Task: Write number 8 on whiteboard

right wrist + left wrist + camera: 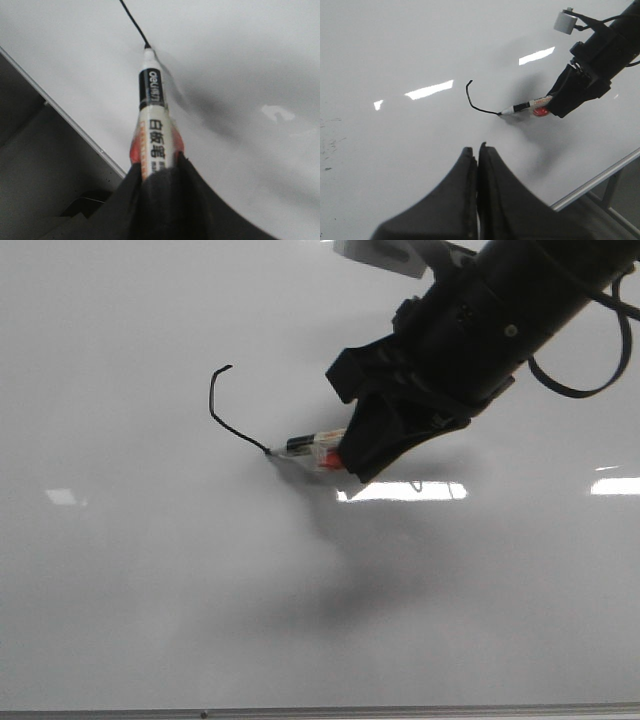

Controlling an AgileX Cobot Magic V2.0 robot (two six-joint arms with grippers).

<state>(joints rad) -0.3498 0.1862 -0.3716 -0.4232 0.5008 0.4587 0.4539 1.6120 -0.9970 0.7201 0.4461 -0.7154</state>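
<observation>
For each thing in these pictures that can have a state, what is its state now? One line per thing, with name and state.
number 8: unfinished, only one curved black stroke drawn.
whiteboard: lying flat, glossy, bearing the stroke.
marker: uncapped, tilted, tip touching the board at the stroke's end.
right gripper: shut on the marker.
left gripper: shut, holding nothing, apart from the stroke.

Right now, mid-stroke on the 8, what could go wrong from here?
1. The marker sits far out of the right gripper, at a shallow angle to the whiteboard; pressure could twist it and break the line.
2. Only a curved stroke exists; the loops may not close into an 8.
3. The right gripper's shadow and glare lie where the lower loop likely goes, perhaps hiding the line from the front view.
</observation>
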